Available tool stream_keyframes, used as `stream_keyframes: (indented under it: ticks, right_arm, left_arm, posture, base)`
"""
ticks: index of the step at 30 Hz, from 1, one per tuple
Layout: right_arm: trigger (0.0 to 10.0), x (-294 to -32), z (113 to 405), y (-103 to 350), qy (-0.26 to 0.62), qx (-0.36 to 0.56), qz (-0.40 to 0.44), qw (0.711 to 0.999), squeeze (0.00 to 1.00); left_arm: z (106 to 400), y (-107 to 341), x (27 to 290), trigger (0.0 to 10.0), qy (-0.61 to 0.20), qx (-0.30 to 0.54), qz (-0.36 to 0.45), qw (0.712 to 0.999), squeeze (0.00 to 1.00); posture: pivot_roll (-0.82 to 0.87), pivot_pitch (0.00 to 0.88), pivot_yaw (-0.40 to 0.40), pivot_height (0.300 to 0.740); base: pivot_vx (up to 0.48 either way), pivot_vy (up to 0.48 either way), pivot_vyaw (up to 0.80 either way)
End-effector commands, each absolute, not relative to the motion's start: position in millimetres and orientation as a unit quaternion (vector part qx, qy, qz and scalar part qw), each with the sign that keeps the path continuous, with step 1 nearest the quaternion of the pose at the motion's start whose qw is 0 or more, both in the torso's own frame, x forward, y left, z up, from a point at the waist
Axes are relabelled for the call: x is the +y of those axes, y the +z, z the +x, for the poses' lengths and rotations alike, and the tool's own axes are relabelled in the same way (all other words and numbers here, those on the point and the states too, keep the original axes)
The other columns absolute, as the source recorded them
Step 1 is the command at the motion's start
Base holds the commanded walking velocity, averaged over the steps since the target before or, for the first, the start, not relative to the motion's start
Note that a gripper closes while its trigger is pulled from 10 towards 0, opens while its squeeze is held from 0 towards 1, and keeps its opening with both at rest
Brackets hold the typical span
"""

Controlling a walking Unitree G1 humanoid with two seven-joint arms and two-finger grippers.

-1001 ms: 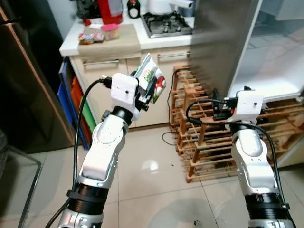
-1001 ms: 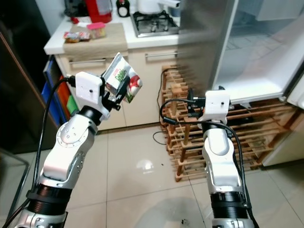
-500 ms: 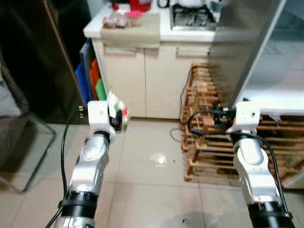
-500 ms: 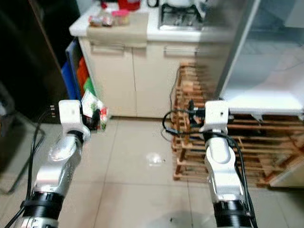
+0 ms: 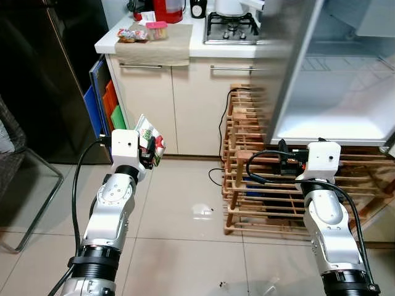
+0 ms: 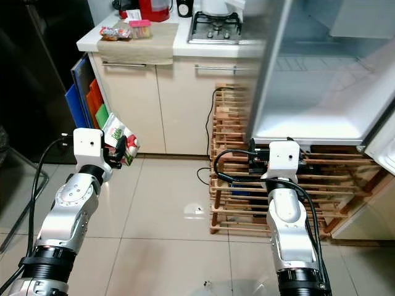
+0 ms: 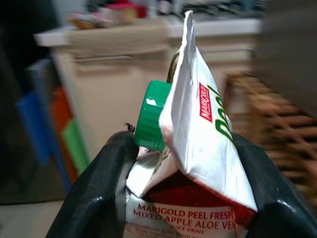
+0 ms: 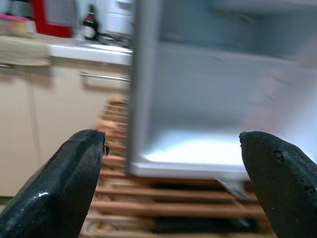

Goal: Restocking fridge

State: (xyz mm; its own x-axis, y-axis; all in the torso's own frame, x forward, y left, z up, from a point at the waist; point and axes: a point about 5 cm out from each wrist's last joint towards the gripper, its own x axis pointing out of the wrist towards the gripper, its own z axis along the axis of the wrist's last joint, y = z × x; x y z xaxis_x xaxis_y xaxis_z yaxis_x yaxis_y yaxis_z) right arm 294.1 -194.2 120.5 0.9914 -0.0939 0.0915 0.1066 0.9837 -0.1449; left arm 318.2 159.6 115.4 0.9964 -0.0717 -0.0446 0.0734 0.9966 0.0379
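Note:
A white juice carton with a green cap and red base, labelled mixed apple aloe vera drink, sits tilted between the black fingers of my left gripper, which is shut on it. I hold it at about table height over the tiled floor, left of the fridge. The fridge stands open at the right, its white shelf bare. My right gripper is open with nothing in it and points at the fridge's lower edge, just in front of the wooden rack.
A kitchen counter with a beige cloth, snack packs and a gas hob runs along the back. A tall dark cabinet and a metal chair frame stand at the left. A black cable lies by the rack.
The camera has swung and pulled back, so more of the open fridge shows. My left arm has come down with the carton still in its grip. The right gripper stays open.

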Motion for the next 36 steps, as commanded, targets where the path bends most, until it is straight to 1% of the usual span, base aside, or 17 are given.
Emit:
stream_keyframes:
  ticks: [1, 2, 9, 15, 16, 19, 20, 22, 23, 28, 36]
  right_arm:
    - [10.0, -202.5, 291.4, 115.1, -0.063, -0.031, -0.081, 0.994, 0.00]
    - [10.0, -202.8, 291.6, 115.3, -0.064, -0.032, -0.081, 0.994, 0.00]
    - [10.0, -198.7, 288.6, 114.3, -0.048, -0.038, -0.080, 0.995, 0.00]
    - [10.0, -193.7, 286.8, 112.6, -0.038, -0.040, -0.081, 0.995, 0.00]
    - [10.0, -193.4, 286.8, 112.4, -0.037, -0.039, -0.081, 0.995, 0.00]
    - [10.0, -193.2, 286.6, 111.6, -0.036, -0.039, -0.081, 0.995, 0.00]
    - [10.0, -193.7, 286.3, 110.7, -0.036, -0.037, -0.080, 0.995, 0.00]
    - [10.0, -194.0, 286.3, 110.4, -0.036, -0.036, -0.079, 0.996, 0.00]
    - [10.0, -194.4, 286.4, 109.8, -0.035, -0.035, -0.079, 0.996, 0.00]
    - [10.0, -193.1, 287.9, 109.8, -0.033, -0.035, -0.077, 0.996, 0.00]
    - [10.0, -191.8, 287.6, 108.5, -0.028, -0.033, -0.077, 0.996, 0.00]
  left_arm:
    - [319.5, 118.9, 148.8, 10.0, -0.056, 0.014, 0.020, 0.998, 0.00]
    - [319.6, 119.2, 148.4, 10.0, -0.057, 0.013, 0.019, 0.998, 0.00]
    - [320.9, 118.7, 148.2, 10.0, -0.042, 0.018, 0.007, 0.999, 0.00]
    - [323.5, 116.6, 148.7, 10.0, -0.028, 0.023, 0.006, 0.999, 0.00]
    - [324.3, 115.8, 148.6, 10.0, -0.028, 0.029, 0.016, 0.999, 0.00]
    - [325.4, 116.7, 148.4, 10.0, -0.030, 0.025, 0.023, 0.999, 0.00]
    - [325.1, 122.1, 145.4, 10.0, -0.042, 0.009, 0.022, 0.999, 0.00]
    - [324.8, 124.3, 143.5, 10.0, -0.049, 0.003, 0.021, 0.999, 0.00]
    - [324.3, 129.1, 137.3, 10.0, -0.070, -0.007, 0.016, 0.997, 0.00]
    - [324.0, 141.8, 122.6, 10.0, -0.106, -0.034, 0.018, 0.994, 0.00]
    - [327.8, 140.8, 127.4, 10.0, -0.095, -0.025, 0.007, 0.995, 0.00]
  posture:
    - [-0.10, 0.000, 0.067, 0.740]
    - [-0.10, 0.000, 0.067, 0.740]
    - [-0.10, 0.000, 0.063, 0.740]
    - [-0.11, 0.000, 0.065, 0.740]
    - [-0.11, 0.000, 0.065, 0.740]
    - [-0.11, 0.000, 0.065, 0.740]
    - [-0.11, 0.000, 0.064, 0.740]
    - [-0.11, 0.000, 0.064, 0.740]
    - [-0.11, 0.000, 0.064, 0.740]
    - [-0.11, 0.000, 0.063, 0.740]
    - [-0.11, 0.000, 0.064, 0.740]
  base:
    - [0.000, -0.442, -0.80]
    - [0.000, -0.442, -0.80]
    - [0.000, -0.442, 0.00]
    - [0.000, -0.437, 0.00]
    - [0.255, -0.405, 0.00]
    - [0.000, 0.000, 0.00]
    - [0.000, 0.000, 0.00]
    - [0.000, 0.000, 0.00]
    - [0.244, 0.000, 0.00]
    - [0.438, 0.000, 0.00]
    - [0.480, 0.000, 0.00]
